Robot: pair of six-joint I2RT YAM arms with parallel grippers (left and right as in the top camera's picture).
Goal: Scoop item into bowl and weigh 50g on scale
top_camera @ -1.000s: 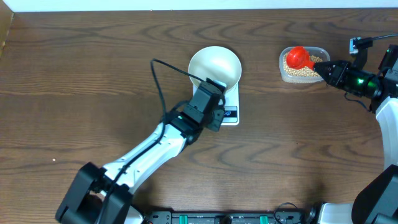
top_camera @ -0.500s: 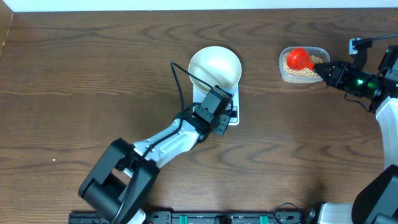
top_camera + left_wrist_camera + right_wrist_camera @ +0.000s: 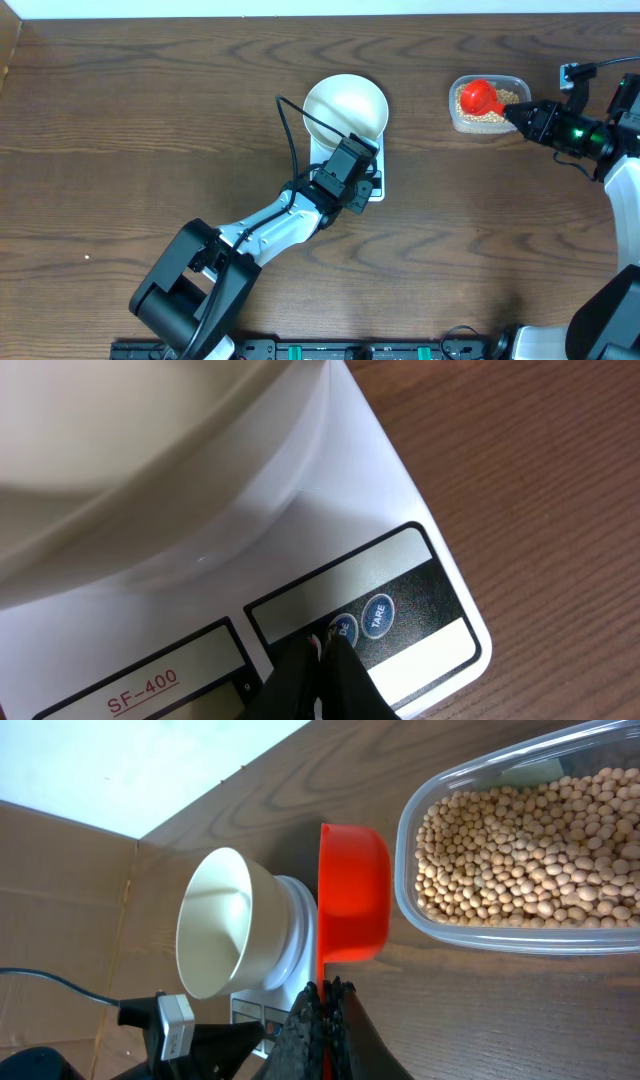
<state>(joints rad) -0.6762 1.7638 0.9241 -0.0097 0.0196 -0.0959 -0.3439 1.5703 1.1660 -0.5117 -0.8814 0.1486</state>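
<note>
Overhead, the left claw [image 3: 366, 183] is sitting over the scale [image 3: 378, 160], with the bowl [image 3: 345, 105] on it just beyond the tips. In the left wrist view, its fingers are pressing together, tips touching a button [image 3: 345, 630]. In the right wrist view, the right claw [image 3: 322, 990] is clamping a red scoop [image 3: 352, 895]; beans [image 3: 520, 850] are lying ahead in the tub [image 3: 610, 935].

The round white bowl [image 3: 345, 106] sits upright and empty on the scale [image 3: 380, 510], covering most of its platform. The scale is a small white rectangle marked SF-400, with a blue TARE button showing at its near end. The pale tan beans [image 3: 520, 850] lie heaped in a clear tub [image 3: 522, 82], well apart to the right.
</note>
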